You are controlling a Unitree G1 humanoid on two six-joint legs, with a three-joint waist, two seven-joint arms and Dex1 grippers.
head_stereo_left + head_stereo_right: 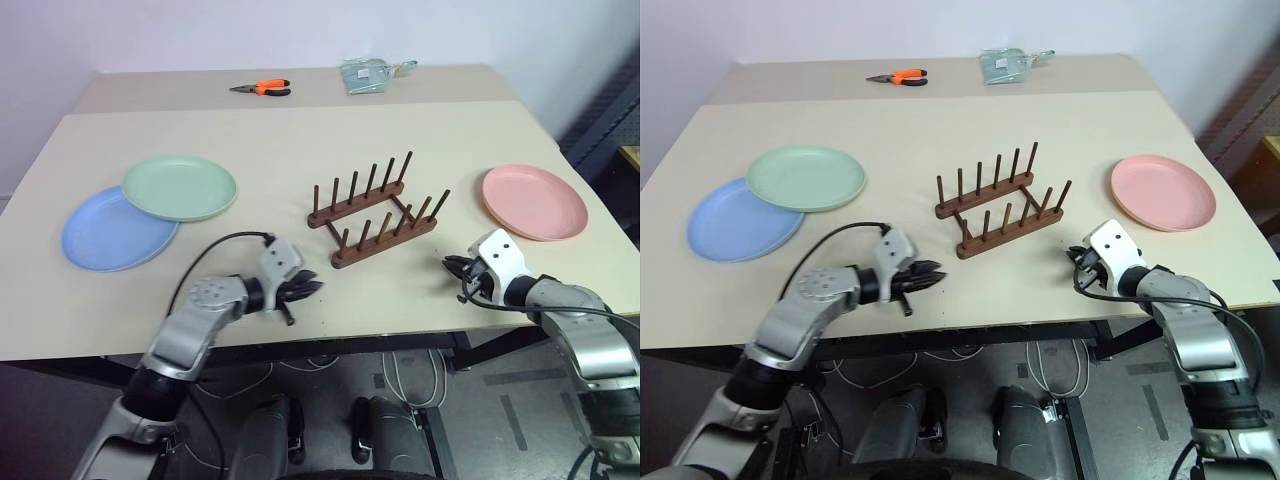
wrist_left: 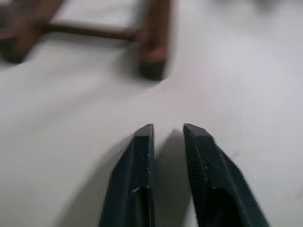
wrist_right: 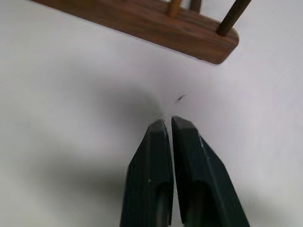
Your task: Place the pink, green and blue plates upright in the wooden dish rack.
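At inspection the left gripper (image 1: 306, 287) hovered low over the near table edge, short of the wooden dish rack (image 1: 378, 212), its fingers nearly together with a narrow gap and nothing between them. The right gripper (image 1: 455, 268) sat to the right of the rack's near rail, fingers pressed shut and empty. The rack stood mid-table, unloaded, pegs upright. The pink plate (image 1: 534, 202) lay flat on the table (image 1: 280, 130) just beyond the right gripper; the green plate (image 1: 179, 186) overlapped the blue plate (image 1: 116, 229) at far left, both flat. No plate was yet racked. In my judgement the right gripper should open, pinch the pink plate's near rim, tip it on edge and lower it between two pegs. Orange pliers (image 1: 262, 88) lay at the far edge, unconcerned.
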